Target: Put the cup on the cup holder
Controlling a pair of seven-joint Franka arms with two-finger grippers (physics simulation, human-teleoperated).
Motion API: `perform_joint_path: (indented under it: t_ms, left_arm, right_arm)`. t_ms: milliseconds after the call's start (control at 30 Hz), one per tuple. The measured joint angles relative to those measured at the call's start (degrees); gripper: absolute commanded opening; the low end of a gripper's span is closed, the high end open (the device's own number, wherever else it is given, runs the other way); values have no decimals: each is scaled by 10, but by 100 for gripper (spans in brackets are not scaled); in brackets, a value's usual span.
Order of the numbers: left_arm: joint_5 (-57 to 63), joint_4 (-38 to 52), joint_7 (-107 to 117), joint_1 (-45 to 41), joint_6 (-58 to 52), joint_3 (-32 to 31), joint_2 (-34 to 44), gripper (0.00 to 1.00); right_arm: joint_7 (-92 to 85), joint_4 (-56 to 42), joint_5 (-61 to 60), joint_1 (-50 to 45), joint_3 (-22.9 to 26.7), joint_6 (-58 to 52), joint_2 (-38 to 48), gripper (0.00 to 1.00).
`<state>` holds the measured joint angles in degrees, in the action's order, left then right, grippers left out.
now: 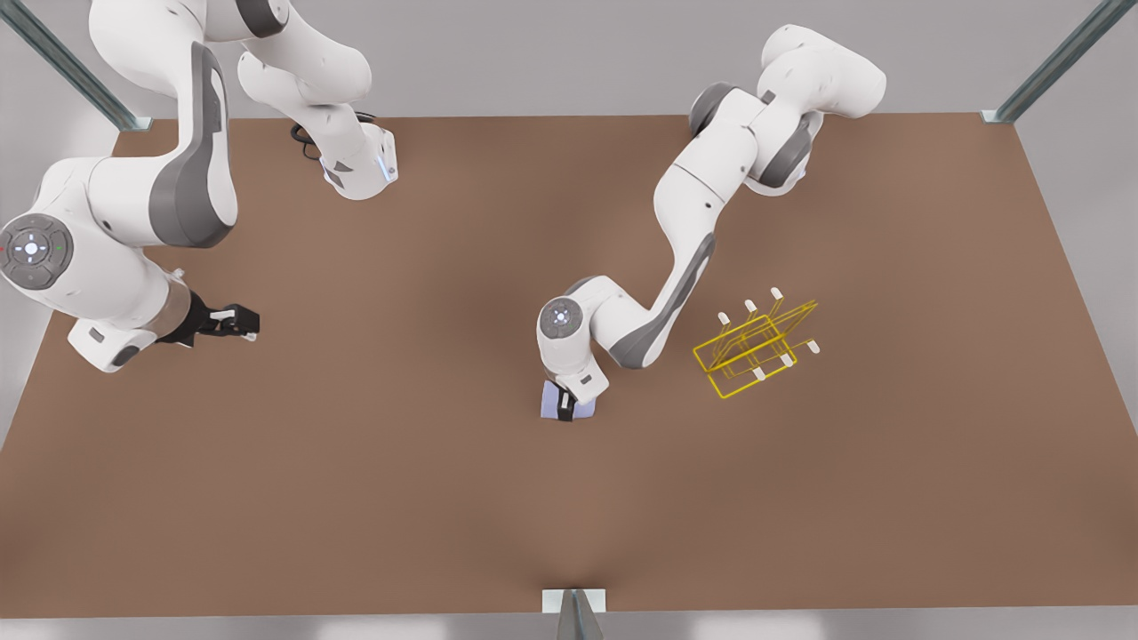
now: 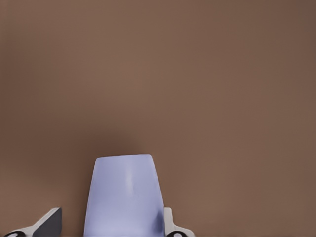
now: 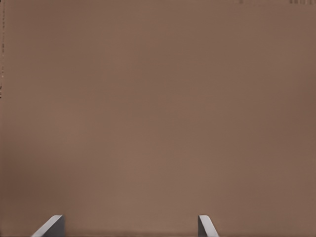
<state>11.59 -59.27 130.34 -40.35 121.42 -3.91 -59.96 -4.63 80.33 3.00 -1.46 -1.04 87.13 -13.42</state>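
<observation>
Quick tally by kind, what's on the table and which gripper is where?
Cups: 1, the cup, between the left gripper fingers
Cup holders: 1, the cup holder
Grippers: 2, the right gripper waiting open at the front view's left
Total: 4

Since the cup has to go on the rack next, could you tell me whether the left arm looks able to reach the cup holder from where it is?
Probably yes. The left pincer straddles the cup, and only bare table lies between it and the cup holder.
</observation>
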Motion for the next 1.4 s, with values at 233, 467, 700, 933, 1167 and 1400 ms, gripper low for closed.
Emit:
perform_joint_path:
  t_ms: [233, 467, 700, 933, 1167, 1400]
  left_arm:
    - [0, 3, 20, -2, 14, -1, -8, 100]
    - [0, 3, 36, -1, 36, -1, -17, 100]
    - [0, 0, 47, -1, 47, 0, -26, 100]
    - [-2, 1, 52, 0, 50, -1, -21, 76]
    - [6, -3, 48, 2, -24, 9, 27, 77]
    - [118, 1, 45, -9, -259, 19, 41, 78]
  right_arm:
    - [-15, 0, 0, 10, -1, 20, 2, 100]
    - [-25, 3, 0, 11, -4, 54, 0, 100]
    - [-33, 6, 1, 10, -4, 68, -1, 100]
    - [-38, 5, 1, 7, -4, 74, -9, 100]
    - [-41, 5, 0, 3, -4, 77, -10, 100]
    - [-42, 3, 2, -14, -4, 78, -9, 100]
